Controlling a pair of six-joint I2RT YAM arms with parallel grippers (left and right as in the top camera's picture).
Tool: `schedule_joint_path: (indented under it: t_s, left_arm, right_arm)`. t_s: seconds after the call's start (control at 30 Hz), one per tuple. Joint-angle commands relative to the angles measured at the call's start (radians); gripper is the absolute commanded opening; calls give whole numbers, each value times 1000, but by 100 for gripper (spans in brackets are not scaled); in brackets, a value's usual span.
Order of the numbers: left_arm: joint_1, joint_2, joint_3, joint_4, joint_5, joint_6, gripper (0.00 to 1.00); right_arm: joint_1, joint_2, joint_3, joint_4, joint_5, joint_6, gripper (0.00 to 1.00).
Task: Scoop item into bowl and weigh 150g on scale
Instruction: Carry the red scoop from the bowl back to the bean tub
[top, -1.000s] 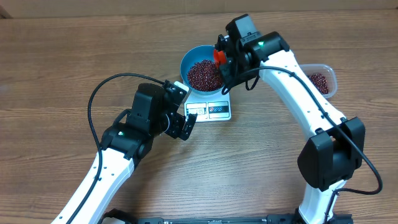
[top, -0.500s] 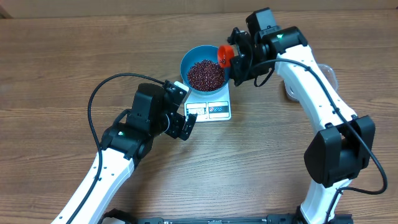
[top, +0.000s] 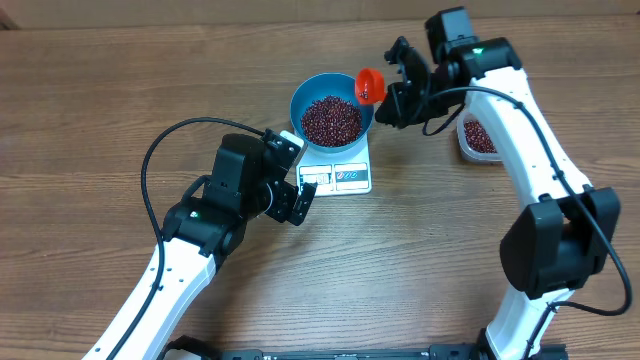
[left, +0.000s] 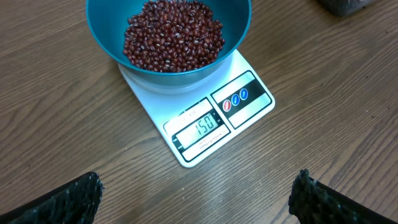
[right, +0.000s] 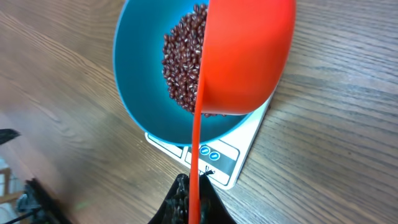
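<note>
Sitting in blue bowl (left: 106, 25) — tiny maroon beans (left: 173, 34)

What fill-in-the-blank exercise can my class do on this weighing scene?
The blue bowl of beans sits on the white ____. The display beside the bowl reads ____. The right gripper is shut on an orange-red ____. The left gripper has its jaws standing ____.
Missing words: scale; 150; scoop; open.

Maroon beans (left: 171, 34) heaped in blue bowl (left: 239, 25) — sitting on white scale (left: 205, 124) (showing 150).
</note>
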Motion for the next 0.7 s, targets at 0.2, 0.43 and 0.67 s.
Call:
schedule_joint_path:
  t_s: [0.2,0.43,0.67]
  left_arm:
    - [6,2,15,3,12,7,99]
    - [6,2,15,4,12,7,100]
    - [6,2,15,3,12,7,100]
  right_arm:
    - [-171,-129,38,-82,-111,-63,4]
    - [-320,-143,37,-187,-130,-119,4]
    - [-463,-142,35,-249,-84,-103,4]
